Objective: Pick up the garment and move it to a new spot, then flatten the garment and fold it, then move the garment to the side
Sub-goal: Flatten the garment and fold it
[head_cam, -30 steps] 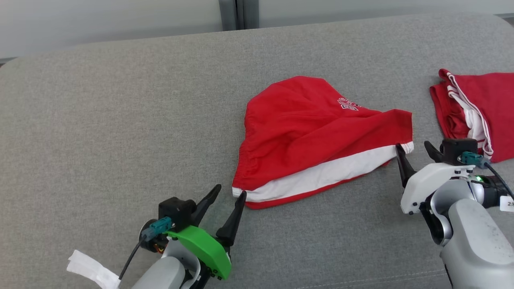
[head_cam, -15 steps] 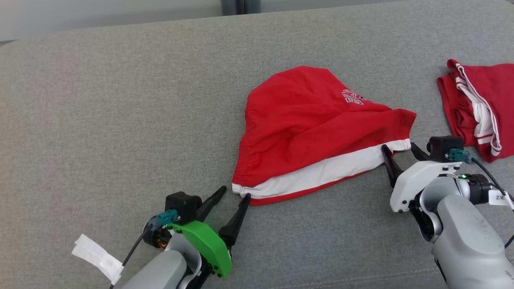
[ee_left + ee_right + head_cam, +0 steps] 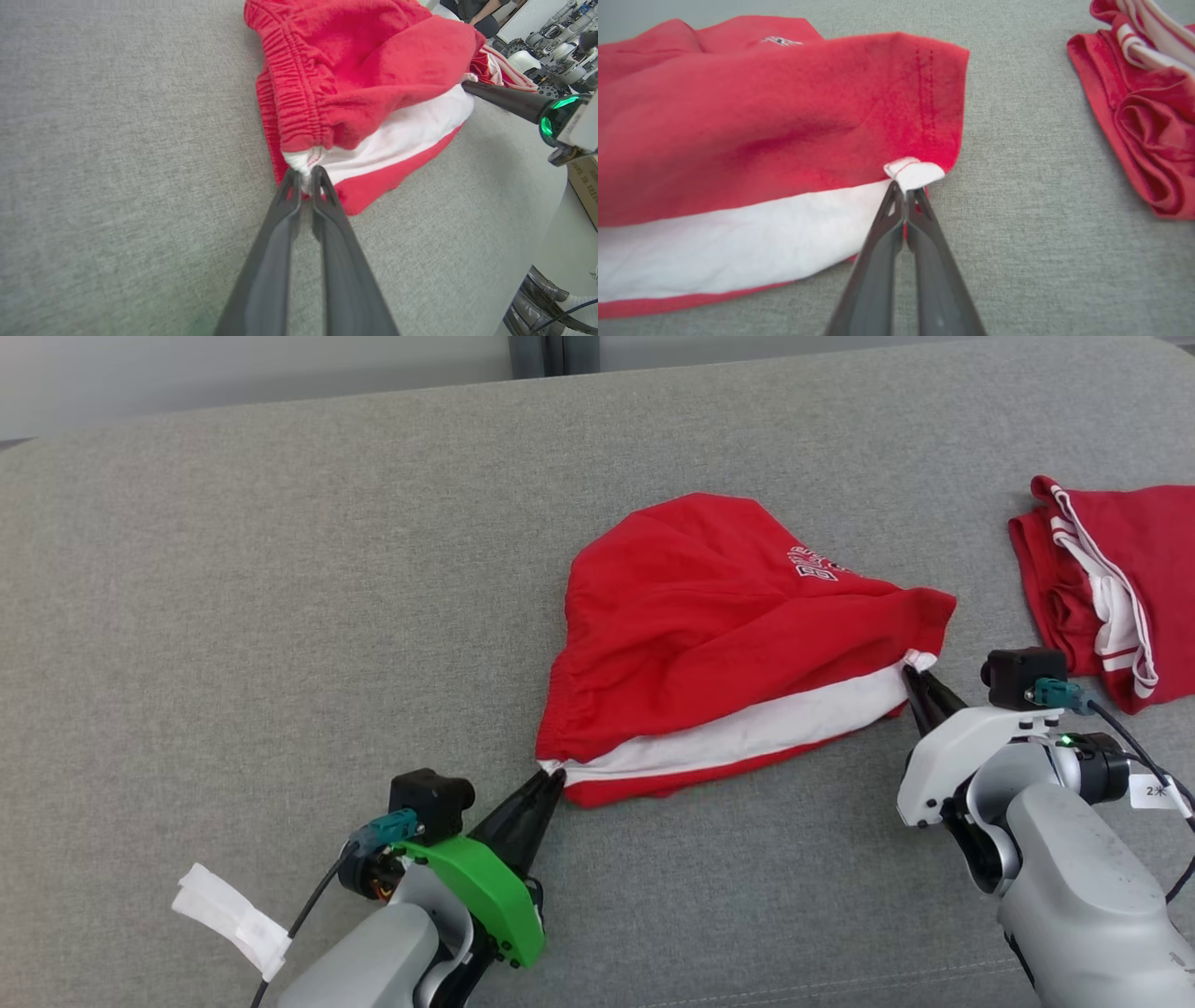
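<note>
Change: a second ago both of your claws stood wide, one at each near corner of the shorts. Now both have closed.
Left claw: pinched narrow on the white corner at the gathered waistband end. You can see cloth between its tips in the left wrist view.
Right claw: closed on the small white tab at the hem corner, with the fold of cloth poking out just past its tips.
Shorts: they lie in the middle of the grey cushion, humped and creased, red on top with a white band along the near edge. No part looks lifted yet.
Second red pile: well apart to your right and untouched.
Meaning: the two-corner grasp seems made, so you are likely at the start of the pick-up. Flattening, folding and setting aside are all still to do.
Watch: both holds are on thin edges. Raise the two claws evenly, or a corner may slip out.
</note>
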Tool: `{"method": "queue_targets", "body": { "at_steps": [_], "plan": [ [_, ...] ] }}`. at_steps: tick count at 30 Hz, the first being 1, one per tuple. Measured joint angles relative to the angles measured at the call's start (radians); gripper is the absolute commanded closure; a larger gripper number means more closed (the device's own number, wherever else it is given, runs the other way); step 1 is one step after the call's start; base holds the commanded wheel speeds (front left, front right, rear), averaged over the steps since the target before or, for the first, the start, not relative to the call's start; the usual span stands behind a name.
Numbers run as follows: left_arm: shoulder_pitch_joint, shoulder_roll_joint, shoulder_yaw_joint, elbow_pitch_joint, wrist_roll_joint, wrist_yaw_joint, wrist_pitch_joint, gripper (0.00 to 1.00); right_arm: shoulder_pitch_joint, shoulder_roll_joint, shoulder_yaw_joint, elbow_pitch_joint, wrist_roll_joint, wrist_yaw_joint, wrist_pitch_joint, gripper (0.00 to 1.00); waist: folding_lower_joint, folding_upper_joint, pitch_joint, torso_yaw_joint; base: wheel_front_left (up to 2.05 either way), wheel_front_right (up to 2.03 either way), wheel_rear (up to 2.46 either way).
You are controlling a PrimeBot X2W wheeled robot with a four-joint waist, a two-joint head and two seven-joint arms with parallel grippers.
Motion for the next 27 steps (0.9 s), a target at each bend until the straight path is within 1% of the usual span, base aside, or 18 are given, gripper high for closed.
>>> {"method": "queue_targets", "body": {
  "at_steps": [6, 10, 16, 19, 21, 24, 27],
  "plan": [
    [-0.004, -0.017, 0.013, -0.024, 0.0, 0.0, 0.0, 1.0, -0.004, -0.008, 0.015, 0.004, 0.026, 0.0, -0.017, 1.0, 0.0, 0.0, -0.012, -0.003, 0.0, 0.0, 0.0],
    [0.0, -0.019, 0.081, -0.093, -0.001, 0.0, 0.0, 1.0, 0.0, -0.019, 0.007, -0.023, 0.043, 0.0, -0.049, 1.0, 0.0, 0.0, -0.025, -0.006, 0.0, 0.0, 0.0],
    [0.049, 0.0, 0.181, -0.228, 0.014, 0.0, -0.001, 1.0, 0.039, -0.042, -0.024, -0.114, 0.055, 0.0, -0.082, 1.0, 0.0, 0.0, -0.055, -0.009, 0.0, 0.0, 0.0],
    [0.067, 0.006, 0.231, -0.314, 0.019, 0.0, -0.001, 1.0, 0.067, -0.054, -0.054, -0.194, 0.057, 0.0, -0.089, 1.0, 0.0, 0.0, -0.071, -0.01, 0.0, 0.0, 0.0],
    [0.077, 0.011, 0.257, -0.379, 0.019, 0.0, -0.001, 1.0, 0.089, -0.058, -0.078, -0.271, 0.059, 0.0, -0.086, 1.0, 0.0, 0.0, -0.08, -0.011, 0.0, 0.0, 0.0],
    [0.082, 0.017, 0.294, -0.47, 0.007, 0.0, -0.001, 1.0, 0.117, -0.056, -0.121, -0.4, 0.058, 0.001, -0.065, 1.0, 0.0, 0.0, -0.087, -0.016, 0.0, 0.0, 0.0],
    [0.079, 0.025, 0.306, -0.531, -0.017, 0.0, -0.001, 1.0, 0.143, -0.052, -0.165, -0.532, 0.051, 0.001, -0.024, 1.0, 0.0, 0.0, -0.086, -0.02, 0.0, 0.0, 0.0]
  ]
}}
